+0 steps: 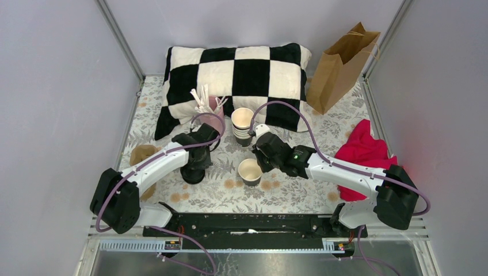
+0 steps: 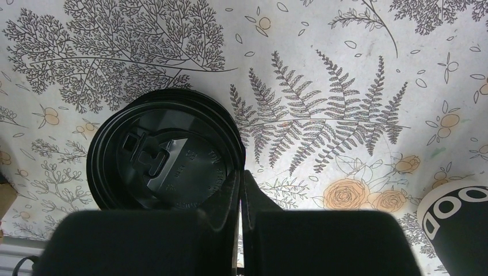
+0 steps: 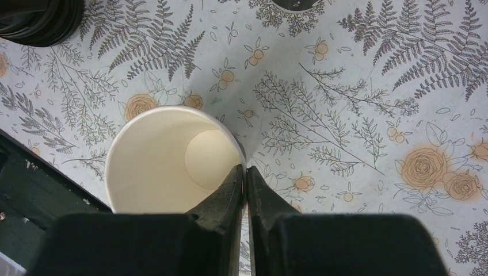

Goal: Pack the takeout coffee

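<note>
Your coffee cup (image 3: 151, 167) has no top on yet. It stands open just left of your right gripper (image 3: 246, 175), whose jaws are pinched tight on its rim, one finger inside and one outside. The black lid (image 2: 161, 158) lies flat, and your left gripper (image 2: 240, 181) looks squeezed together on its right edge. I think this is the capping step. Next, lift the lid, hold it level over the cup and press down. The cup's side shows "OOD". The lid's tiny raised words can't be read.
</note>
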`<state>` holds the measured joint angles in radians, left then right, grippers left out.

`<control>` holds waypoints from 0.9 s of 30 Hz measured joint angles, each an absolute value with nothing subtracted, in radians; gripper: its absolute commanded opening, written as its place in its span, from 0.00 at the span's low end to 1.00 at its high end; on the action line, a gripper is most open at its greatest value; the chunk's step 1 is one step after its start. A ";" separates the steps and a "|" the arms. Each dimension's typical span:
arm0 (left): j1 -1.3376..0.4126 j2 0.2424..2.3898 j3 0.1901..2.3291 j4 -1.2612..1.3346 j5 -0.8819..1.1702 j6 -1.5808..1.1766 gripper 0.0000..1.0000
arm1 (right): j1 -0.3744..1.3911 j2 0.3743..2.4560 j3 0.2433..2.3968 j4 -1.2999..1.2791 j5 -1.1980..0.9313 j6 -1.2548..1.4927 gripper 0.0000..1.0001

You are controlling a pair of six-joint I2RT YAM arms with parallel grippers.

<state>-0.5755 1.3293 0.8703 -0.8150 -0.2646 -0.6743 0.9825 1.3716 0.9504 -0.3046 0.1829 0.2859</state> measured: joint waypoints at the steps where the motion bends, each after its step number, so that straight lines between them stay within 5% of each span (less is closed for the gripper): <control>1: -0.577 1.329 0.870 -0.815 -0.267 -0.674 0.00 | 0.982 1.372 0.950 -0.305 0.183 0.286 0.12; 7: -0.584 1.328 0.871 -0.822 -0.277 -0.675 0.00 | 0.982 1.372 0.950 -0.305 0.183 0.287 0.21; 19: -0.589 1.245 0.992 -0.920 -0.293 -0.674 0.00 | 0.982 1.372 0.963 -0.326 0.183 0.291 0.63; 27: -0.590 1.201 1.031 -0.954 -0.305 -0.673 0.00 | 0.982 1.357 0.984 -0.332 0.200 0.285 0.66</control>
<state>-0.5900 1.2011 1.0306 -0.9539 -0.3046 -0.6727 0.9825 1.3567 0.9844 -0.3325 0.2005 0.2852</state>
